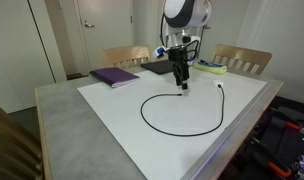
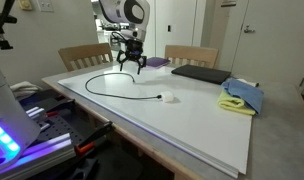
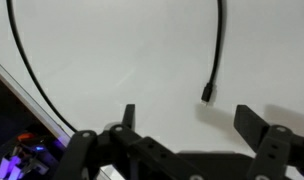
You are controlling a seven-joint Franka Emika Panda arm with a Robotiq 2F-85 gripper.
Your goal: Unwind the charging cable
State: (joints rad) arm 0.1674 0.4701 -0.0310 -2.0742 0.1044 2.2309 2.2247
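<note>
The charging cable is a thin black cord lying in a wide open loop on the white board. In an exterior view its small white plug block rests on the board at one end. The tiny connector at the other end lies flat, just ahead of my gripper. My gripper hangs close above that connector end, open, with nothing between its fingers. In the wrist view a second stretch of the cord curves past on the left.
A purple book and a dark flat pad lie at the board's far side. A yellow and blue cloth sits beside the pad. Two wooden chairs stand behind the table. The board edge is near.
</note>
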